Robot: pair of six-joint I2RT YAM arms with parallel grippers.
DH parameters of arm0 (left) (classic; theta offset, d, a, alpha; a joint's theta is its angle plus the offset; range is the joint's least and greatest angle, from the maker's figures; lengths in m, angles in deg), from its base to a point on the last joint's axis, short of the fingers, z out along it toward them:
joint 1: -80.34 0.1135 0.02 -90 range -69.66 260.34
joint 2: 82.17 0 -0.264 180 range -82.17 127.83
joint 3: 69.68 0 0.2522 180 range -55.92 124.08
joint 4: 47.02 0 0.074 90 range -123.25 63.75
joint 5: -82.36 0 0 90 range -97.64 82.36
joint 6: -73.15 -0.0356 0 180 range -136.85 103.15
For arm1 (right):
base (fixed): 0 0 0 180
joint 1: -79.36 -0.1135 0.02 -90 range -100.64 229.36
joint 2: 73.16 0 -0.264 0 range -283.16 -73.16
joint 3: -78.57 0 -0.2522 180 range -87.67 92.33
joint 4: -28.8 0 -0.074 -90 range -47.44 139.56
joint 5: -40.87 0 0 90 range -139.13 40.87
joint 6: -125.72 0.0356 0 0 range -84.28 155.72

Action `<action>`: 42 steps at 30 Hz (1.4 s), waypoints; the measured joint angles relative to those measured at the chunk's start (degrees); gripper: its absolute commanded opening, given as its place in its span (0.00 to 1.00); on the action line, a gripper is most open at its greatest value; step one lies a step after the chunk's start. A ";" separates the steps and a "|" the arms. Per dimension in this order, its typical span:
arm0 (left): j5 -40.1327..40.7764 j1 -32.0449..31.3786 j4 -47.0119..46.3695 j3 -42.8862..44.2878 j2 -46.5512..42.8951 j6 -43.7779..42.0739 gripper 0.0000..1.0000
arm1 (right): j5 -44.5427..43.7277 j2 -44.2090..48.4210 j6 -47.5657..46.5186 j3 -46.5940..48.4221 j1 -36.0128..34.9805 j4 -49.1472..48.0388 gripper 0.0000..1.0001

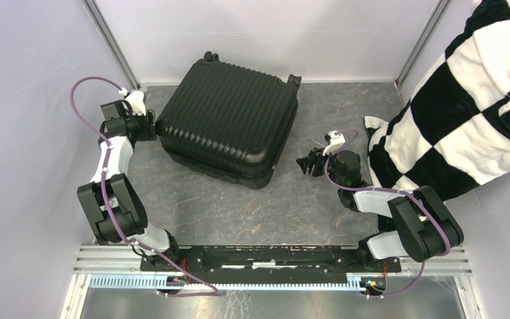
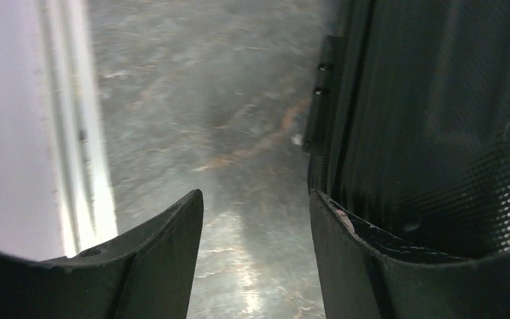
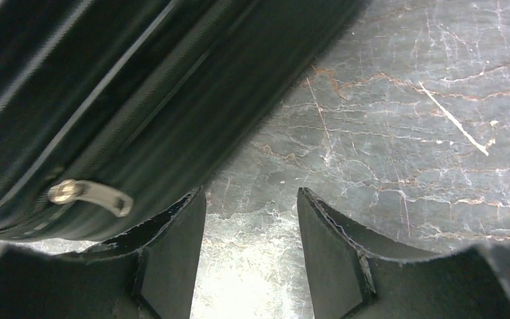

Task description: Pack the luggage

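Top external, far left: left gripper (image 1: 147,126) sits against the left wall of the luggage (image 1: 229,116), touching or nearly so. In the left wrist view its fingers stand apart with bare table (image 1: 239,206) between them, nothing held.
Centre-left: luggage lies flat and closed toward the back of the table, ribbed shell up, wheels at the far edge.
Centre-right: right gripper (image 1: 309,161) is low, just off the case's right front corner, fingers apart and empty. Zipper pull (image 3: 89,194) shows just left of its left finger.
Far right: checkered blanket (image 1: 478,100) hangs in over the table's right side, apart from the case.
Step, my read: opening the case. Best done by bracing the shell from the left while the right claw closes squarely on the pull and follows the zip track without yanking.
Writing: no brand, label or lettering readable anywhere.
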 measured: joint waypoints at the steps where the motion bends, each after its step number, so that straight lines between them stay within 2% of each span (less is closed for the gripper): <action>1: -2.34 -0.20 1.22 -0.72 -0.44 -1.16 0.67 | 0.44 0.00 -0.55 0.02 0.04 -0.33 0.60; 7: -11.04 -3.19 11.87 -4.96 -3.41 -9.84 0.66 | 0.74 0.98 -2.75 -0.20 2.01 -0.42 0.60; 11: -11.74 -4.24 16.61 -5.73 -5.97 -13.90 0.68 | 1.07 3.69 -6.08 -1.01 4.76 -0.55 0.63; 15: -11.76 -2.19 19.56 -3.43 -7.67 -15.63 0.69 | 6.23 3.98 -11.54 -1.01 8.41 -2.25 0.65; 20: -11.91 -1.01 20.90 0.57 -7.50 -15.63 0.70 | 17.97 -3.04 -15.17 2.32 10.67 -3.26 0.67; 27: -11.34 -1.03 21.44 0.85 -5.22 -15.58 0.70 | 31.45 -10.08 -17.64 3.78 11.17 -7.85 0.65; 42: -8.33 -1.03 21.33 0.87 -2.97 -15.54 0.69 | 43.21 -17.16 -19.74 8.09 13.11 -14.53 0.63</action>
